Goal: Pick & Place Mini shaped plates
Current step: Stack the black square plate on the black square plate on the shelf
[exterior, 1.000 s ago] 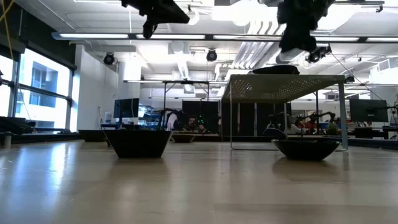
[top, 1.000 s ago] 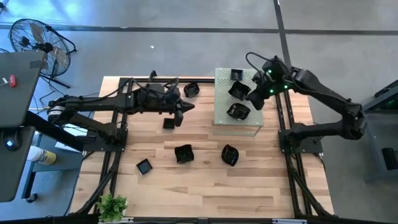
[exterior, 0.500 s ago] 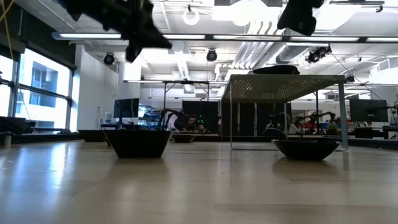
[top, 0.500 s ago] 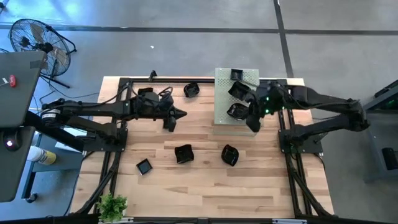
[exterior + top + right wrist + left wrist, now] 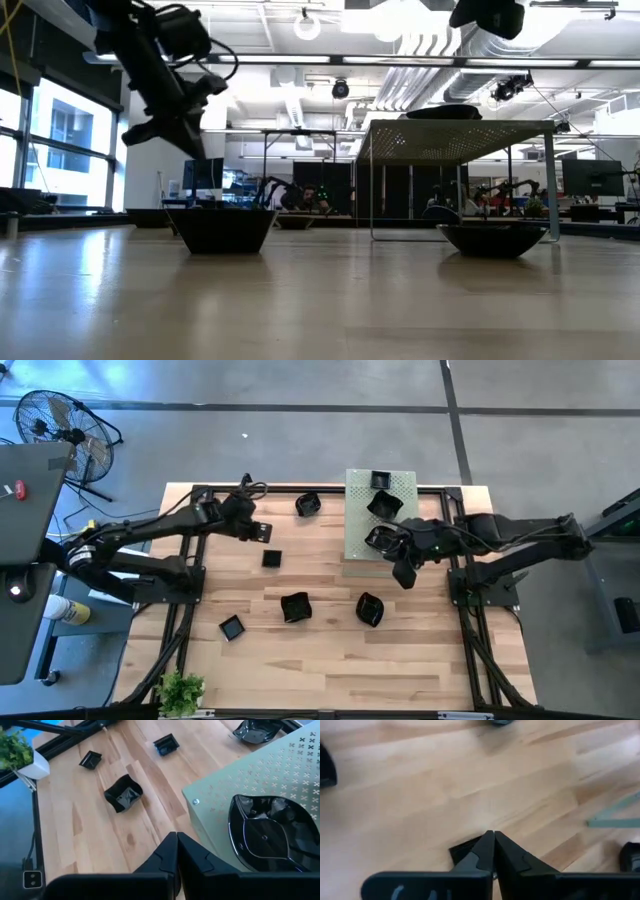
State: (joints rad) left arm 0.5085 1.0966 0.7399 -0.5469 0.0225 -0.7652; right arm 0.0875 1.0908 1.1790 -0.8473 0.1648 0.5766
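Several small glossy black mini shaped plates lie on the wooden table. Three more rest on the raised pale green perforated board, among them a leaf-shaped one. My left gripper is shut and slants down above the table near the small square plate, clear of it in the low view. My right gripper is shut, high above the table just off the board's near edge, holding nothing.
The board stands on thin legs at the far right of the table. A small potted plant sits at the near left corner. Black arm frames run along both sides. Bare wood lies between the plates in the middle.
My left gripper has drawn back toward the table's left edge, sunk toward the table and rolled about its own line. My right gripper has swung from over the green board toward the near edge, off the board. No plate has moved.
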